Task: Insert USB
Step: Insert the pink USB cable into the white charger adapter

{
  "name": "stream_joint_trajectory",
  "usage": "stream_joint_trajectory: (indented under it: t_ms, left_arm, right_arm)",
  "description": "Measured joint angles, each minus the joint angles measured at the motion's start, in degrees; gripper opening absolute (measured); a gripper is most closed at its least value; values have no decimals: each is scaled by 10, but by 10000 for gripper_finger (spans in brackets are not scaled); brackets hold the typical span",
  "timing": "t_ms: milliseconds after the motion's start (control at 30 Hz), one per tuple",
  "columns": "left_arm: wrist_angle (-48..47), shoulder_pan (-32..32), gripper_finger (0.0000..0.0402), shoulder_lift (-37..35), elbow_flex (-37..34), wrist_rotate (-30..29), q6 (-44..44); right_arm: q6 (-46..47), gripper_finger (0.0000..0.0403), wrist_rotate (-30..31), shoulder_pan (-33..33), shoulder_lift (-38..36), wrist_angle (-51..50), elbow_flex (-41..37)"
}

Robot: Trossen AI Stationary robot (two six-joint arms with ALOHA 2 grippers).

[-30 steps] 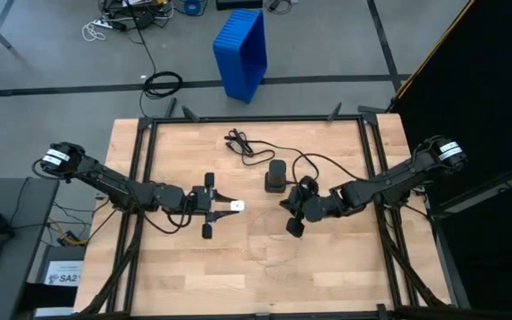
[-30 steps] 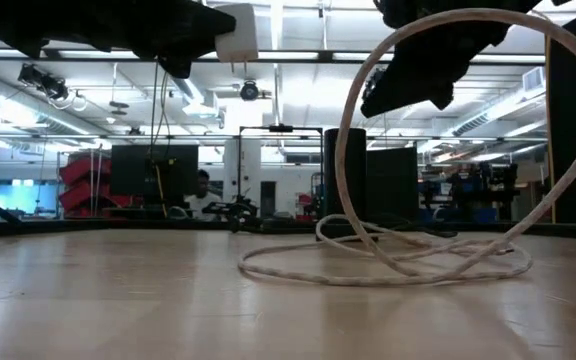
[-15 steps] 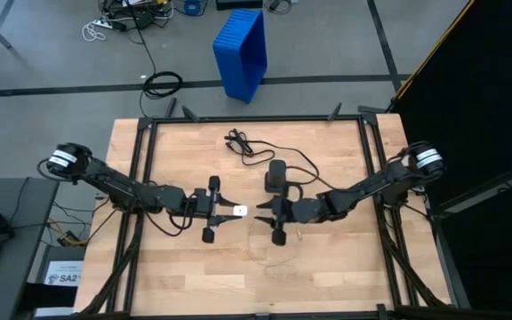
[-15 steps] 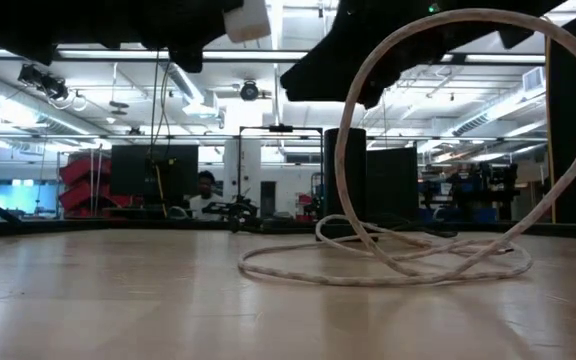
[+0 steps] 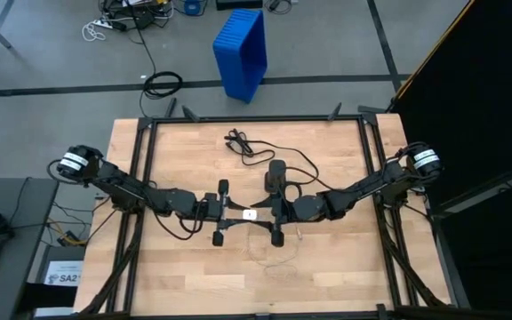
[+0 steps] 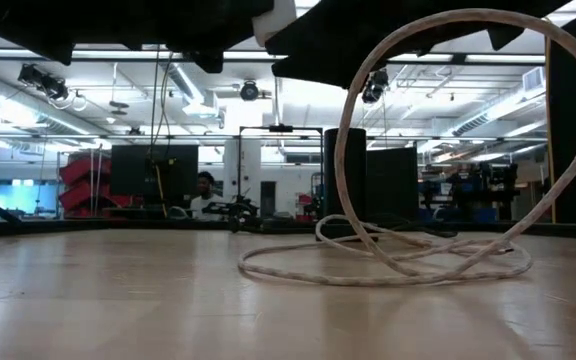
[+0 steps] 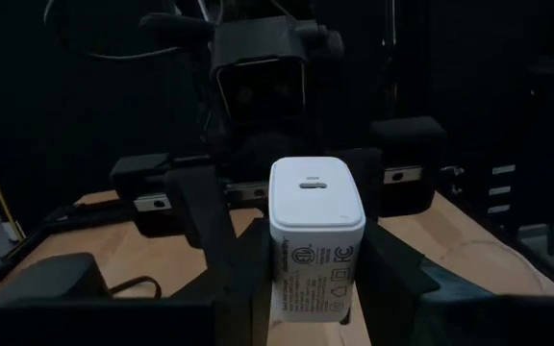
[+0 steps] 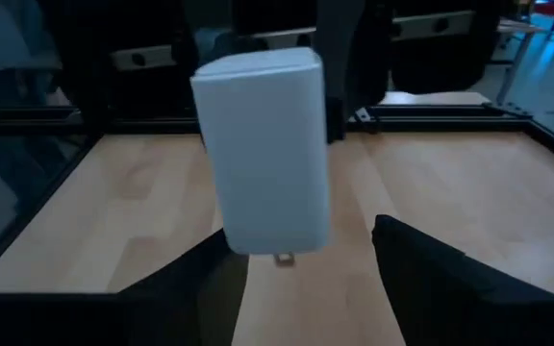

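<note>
The left end effector (image 5: 236, 213) is clamped on the white plastic charger block (image 5: 250, 214) above the wooden desk (image 5: 185, 276). The right end effector (image 5: 269, 213) has closed in, now just beside the block – it is open and does not grip the USB plug, so insertion does not seem close.

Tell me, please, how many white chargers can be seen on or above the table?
1. The white charger is held above the table's middle by the left hand, facing the right hand. None other shows, though the arms may hide something.
</note>
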Motion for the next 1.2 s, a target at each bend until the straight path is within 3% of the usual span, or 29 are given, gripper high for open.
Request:
stream_joint_trajectory:
  t_ms: [467, 767, 933, 1067, 1200]
  left_arm:
    - [-20, 7, 92, 3, 1, -12, -7]
    - [-16, 7, 92, 3, 0, -7, -27]
    - [-16, 7, 92, 3, 0, -6, -25]
    - [-15, 8, 134, 3, 0, -9, -19]
    - [-12, 7, 179, 0, 1, -22, -19]
  right_arm:
    - [2, 196, -24, -2, 0, 21, 0]
    - [-15, 88, -43, -13, -1, 20, 0]
    - [-19, 88, -42, -14, -2, 12, 0]
    - [-15, 88, -38, -15, -10, -15, 2]
    - [-5, 88, 11, -2, -43, -110, 0]
